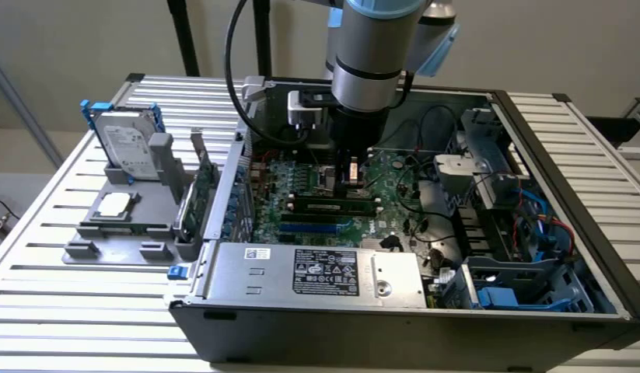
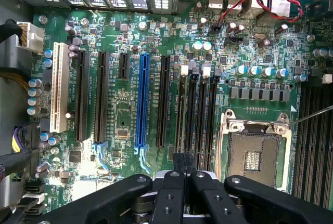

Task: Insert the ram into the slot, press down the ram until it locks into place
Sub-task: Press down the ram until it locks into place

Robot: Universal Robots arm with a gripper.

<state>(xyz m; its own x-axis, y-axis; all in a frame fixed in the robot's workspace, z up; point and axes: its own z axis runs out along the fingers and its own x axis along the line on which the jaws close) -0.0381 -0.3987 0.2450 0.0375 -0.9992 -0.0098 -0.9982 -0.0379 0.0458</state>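
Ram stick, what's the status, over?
Gripper shut, low over motherboard. Ram seated in slot, gripper just above. Nothing blocking.

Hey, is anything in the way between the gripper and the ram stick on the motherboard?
Nothing visible. The shut gripper hangs close above the ram, which stands on edge in a socket on the motherboard. The loose black cables lie toward the exterior view's right, off that path.

Slatted metal table (image 1: 50, 264) carries open computer case (image 1: 403, 311) and, at exterior view's left, grey fixture tray (image 1: 117, 229) beside it.
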